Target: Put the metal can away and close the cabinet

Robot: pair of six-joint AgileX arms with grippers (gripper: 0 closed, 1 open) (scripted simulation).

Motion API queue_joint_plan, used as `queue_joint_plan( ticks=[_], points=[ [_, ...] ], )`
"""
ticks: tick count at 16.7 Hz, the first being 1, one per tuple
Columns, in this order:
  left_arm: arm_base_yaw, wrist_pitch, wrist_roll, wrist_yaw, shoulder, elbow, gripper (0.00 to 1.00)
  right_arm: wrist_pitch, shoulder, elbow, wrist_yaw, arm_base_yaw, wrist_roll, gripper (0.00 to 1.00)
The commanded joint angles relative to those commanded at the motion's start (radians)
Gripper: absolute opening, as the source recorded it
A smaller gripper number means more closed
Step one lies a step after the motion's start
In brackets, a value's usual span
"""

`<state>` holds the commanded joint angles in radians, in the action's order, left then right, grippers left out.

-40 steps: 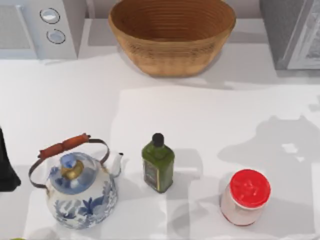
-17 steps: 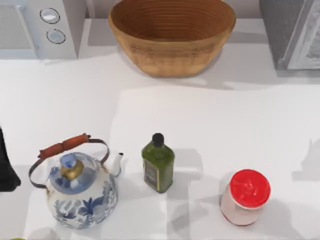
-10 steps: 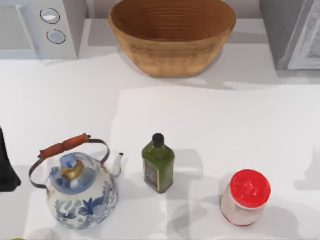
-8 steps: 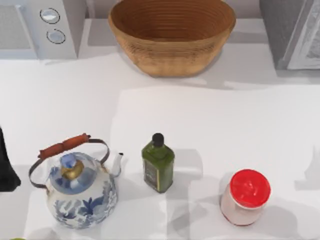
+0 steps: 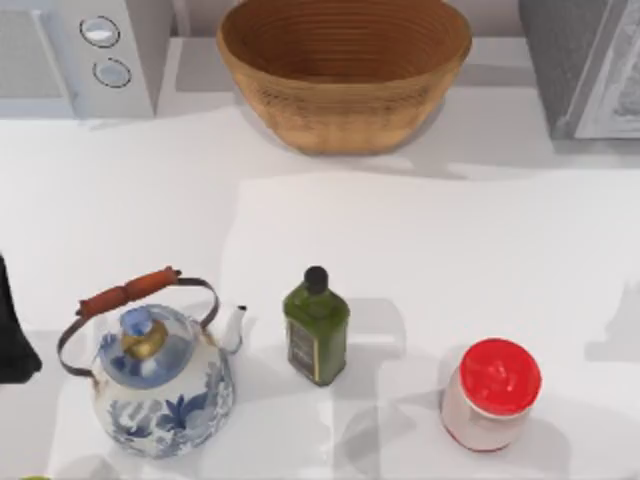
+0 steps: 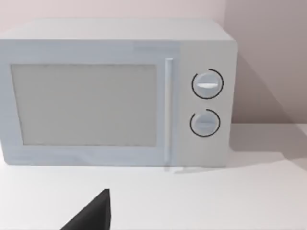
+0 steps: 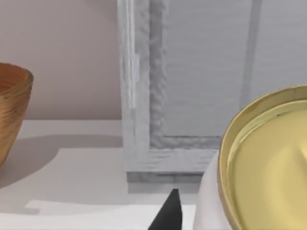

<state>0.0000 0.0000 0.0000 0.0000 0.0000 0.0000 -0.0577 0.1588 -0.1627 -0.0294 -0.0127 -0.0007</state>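
The arm shadow that lay across the desk's right side has slid out to its right edge, so I judge the right arm is moving toward the cabinet (image 5: 585, 65) at the far right corner. The metal can (image 7: 268, 167) sits close beside the right gripper (image 7: 169, 213), facing the cabinet front (whether it is gripped, I cannot tell). The left gripper (image 6: 91, 218) waits at the left edge, its state unclear.
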Motion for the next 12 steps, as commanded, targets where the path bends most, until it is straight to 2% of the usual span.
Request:
queue_joint_plan(
  ticks=[4, 12],
  points=[
    [0.000, 0.000, 0.000, 0.000, 0.000, 0.000, 1.00, -0.098, 0.281, -0.314, -0.043, -0.033, -0.006, 0.00],
    [0.000, 0.000, 0.000, 0.000, 0.000, 0.000, 1.00, -0.285, 0.877, -1.164, -0.132, -0.113, 0.008, 0.00]
  ],
)
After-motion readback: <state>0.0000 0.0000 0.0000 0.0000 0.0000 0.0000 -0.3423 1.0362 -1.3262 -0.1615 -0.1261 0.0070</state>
